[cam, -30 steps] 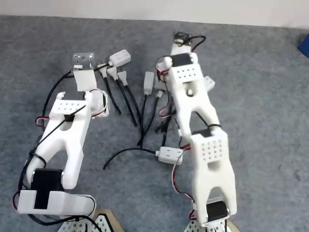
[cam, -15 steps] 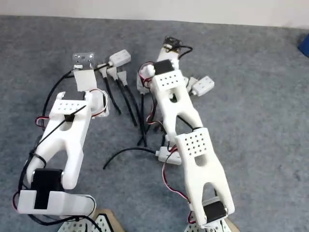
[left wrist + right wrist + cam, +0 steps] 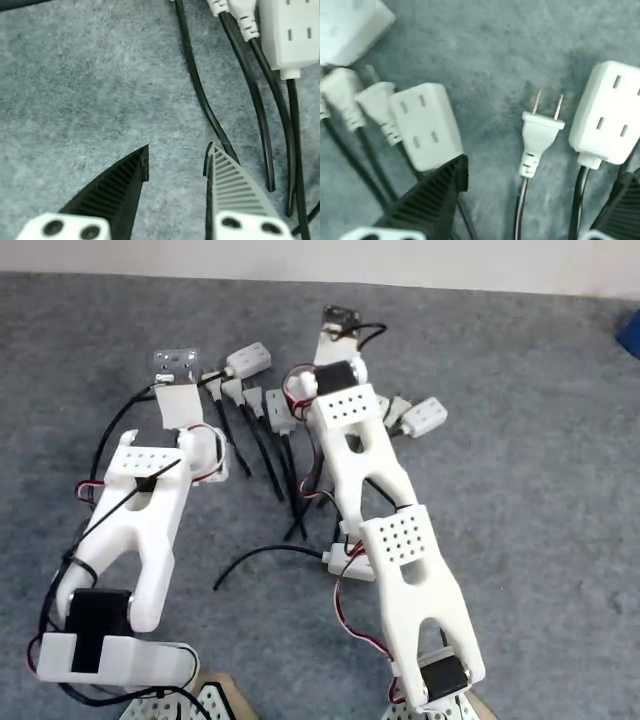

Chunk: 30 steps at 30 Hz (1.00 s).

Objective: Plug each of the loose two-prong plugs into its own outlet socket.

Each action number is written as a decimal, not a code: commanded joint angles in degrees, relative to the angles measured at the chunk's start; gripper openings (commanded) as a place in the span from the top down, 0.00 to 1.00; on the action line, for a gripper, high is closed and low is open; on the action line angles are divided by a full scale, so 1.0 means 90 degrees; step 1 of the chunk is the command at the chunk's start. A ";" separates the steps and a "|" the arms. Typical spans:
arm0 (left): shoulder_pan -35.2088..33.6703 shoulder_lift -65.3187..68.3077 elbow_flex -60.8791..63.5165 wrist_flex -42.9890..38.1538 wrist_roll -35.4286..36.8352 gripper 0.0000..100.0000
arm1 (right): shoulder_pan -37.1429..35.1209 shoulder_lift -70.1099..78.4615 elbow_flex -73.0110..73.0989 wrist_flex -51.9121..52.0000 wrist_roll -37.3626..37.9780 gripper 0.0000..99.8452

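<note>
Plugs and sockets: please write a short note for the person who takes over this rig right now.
Left gripper: open, empty, over bare carpet beside the black cords.
Right gripper: open, empty, above a loose two-prong plug.
That plug lies with bare prongs between a white outlet block and a second outlet block. Two more plugs lie beside the first block.
Done: no plug is seen seated in a socket.
Left: every plug. The one under the right gripper looks the easiest to grasp first.
</note>
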 commanded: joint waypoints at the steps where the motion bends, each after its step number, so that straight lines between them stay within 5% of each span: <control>1: 0.0161 -0.0239 -0.0024 -0.0098 0.0029 0.81 | -0.0220 -0.0581 -0.0190 0.0151 0.0107 0.58; 10: 0.0161 -0.0239 -0.0024 -0.0088 0.0029 0.81 | -0.0630 -0.0034 0.0054 0.0073 0.0107 0.58; 30: 0.0161 -0.0230 -0.0015 -0.0088 0.0029 0.81 | -0.0015 0.0357 0.0063 -0.0552 0.0156 0.58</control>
